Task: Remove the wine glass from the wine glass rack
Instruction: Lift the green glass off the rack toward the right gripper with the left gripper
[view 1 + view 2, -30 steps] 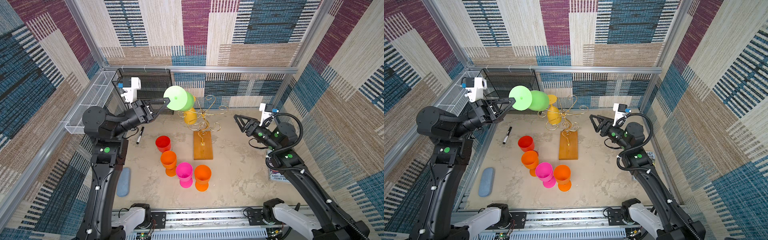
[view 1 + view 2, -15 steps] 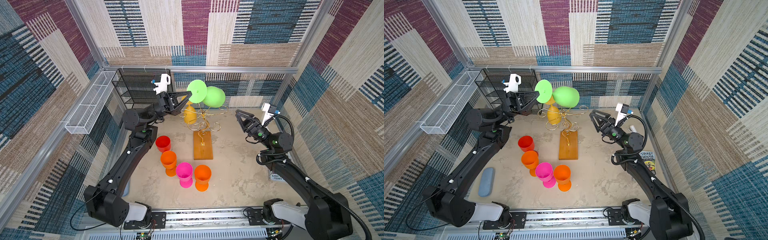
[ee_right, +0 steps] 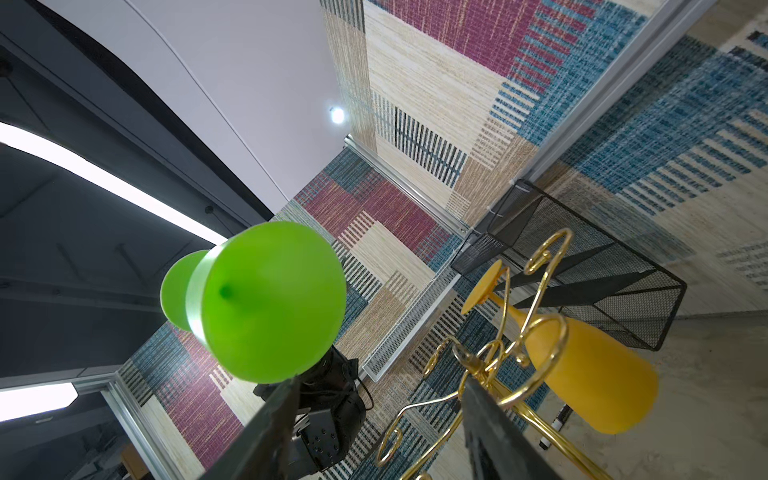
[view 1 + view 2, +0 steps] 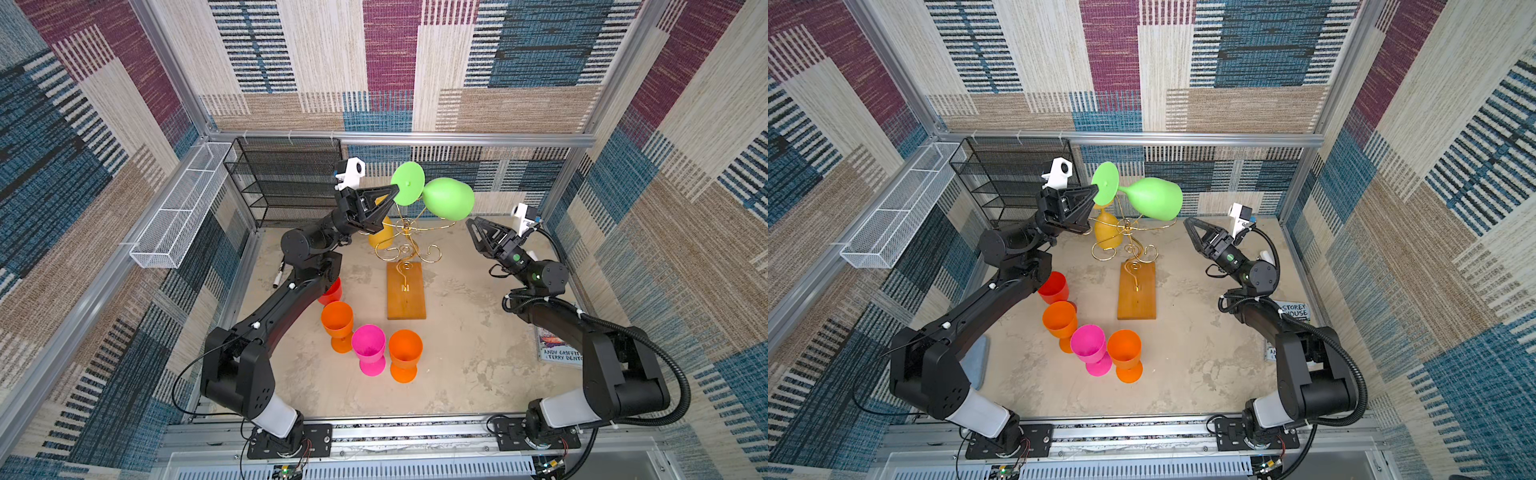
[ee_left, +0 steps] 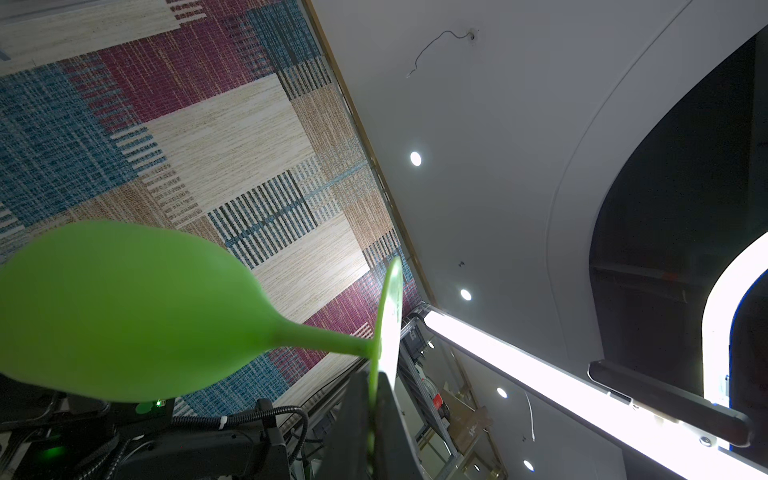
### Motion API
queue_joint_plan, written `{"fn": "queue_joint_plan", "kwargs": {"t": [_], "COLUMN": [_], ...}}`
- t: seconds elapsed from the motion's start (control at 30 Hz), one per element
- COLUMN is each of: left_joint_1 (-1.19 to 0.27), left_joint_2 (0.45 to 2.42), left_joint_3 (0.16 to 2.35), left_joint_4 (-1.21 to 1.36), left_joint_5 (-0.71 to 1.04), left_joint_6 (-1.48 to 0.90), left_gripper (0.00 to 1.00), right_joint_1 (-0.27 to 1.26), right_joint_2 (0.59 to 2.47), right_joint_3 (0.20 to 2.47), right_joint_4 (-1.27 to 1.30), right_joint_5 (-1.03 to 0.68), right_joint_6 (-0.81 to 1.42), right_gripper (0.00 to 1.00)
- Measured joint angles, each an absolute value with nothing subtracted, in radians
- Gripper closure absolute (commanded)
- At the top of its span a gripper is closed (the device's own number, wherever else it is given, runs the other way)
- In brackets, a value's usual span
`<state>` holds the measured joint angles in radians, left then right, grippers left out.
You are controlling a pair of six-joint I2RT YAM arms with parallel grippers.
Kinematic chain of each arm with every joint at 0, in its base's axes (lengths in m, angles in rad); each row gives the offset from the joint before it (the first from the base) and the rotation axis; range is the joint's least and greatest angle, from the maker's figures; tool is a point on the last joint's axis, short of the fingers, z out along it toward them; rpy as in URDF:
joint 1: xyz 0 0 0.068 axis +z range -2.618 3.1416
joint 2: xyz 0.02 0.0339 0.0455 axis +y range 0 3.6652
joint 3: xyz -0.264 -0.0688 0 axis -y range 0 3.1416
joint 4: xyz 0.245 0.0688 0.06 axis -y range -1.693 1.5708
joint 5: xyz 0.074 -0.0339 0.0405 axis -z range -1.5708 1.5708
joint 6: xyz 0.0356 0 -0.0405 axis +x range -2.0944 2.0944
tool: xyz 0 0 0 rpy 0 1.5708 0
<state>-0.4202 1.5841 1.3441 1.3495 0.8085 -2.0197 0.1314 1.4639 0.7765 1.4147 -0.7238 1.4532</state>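
Note:
My left gripper (image 4: 392,192) (image 4: 1094,191) (image 5: 374,378) is shut on the foot disc of a green wine glass (image 4: 449,198) (image 4: 1154,198) (image 5: 124,307) (image 3: 270,299). The glass lies sideways in the air above the wine glass rack (image 4: 405,237) (image 4: 1125,237) (image 3: 490,361), a gold wire tree on a wooden base (image 4: 406,291). A yellow wine glass (image 4: 380,237) (image 4: 1106,230) (image 3: 582,374) hangs bowl-down on the rack's left side. My right gripper (image 4: 471,226) (image 4: 1190,224) (image 3: 380,382) is open and empty, just right of and below the green bowl.
Red (image 4: 332,291), orange (image 4: 337,320), pink (image 4: 368,347) and orange (image 4: 405,353) goblets stand in front of the rack's base. A black mesh shelf (image 4: 286,183) and a white wire basket (image 4: 183,212) are at the back left. A marker (image 4: 277,276) and a book (image 4: 559,349) lie on the table.
My left arm has swung the green glass from the left to over the rack, bowl now pointing right. The right gripper has moved slightly toward it.

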Motion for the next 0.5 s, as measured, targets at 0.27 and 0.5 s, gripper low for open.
{"fn": "queue_joint_plan", "kwargs": {"t": [0.27,0.5], "left_joint_1": [-0.435,-0.451], "left_joint_2": [1.624,1.638], "left_joint_3": [1.36,1.377], "left_joint_4": [1.35,1.353], "left_joint_5": [0.801,0.789], "left_joint_6": [-2.031,-2.042], "left_gripper": [1.0,1.0], "right_joint_1": [0.132,0.132], "right_joint_2": [1.42,1.384], "right_joint_3": [0.785,0.795], "right_joint_4": [1.415,1.415], "right_joint_5": [-0.734,-0.754], "right_joint_6": [1.425,1.385], "right_gripper": [0.36,0.36]}}
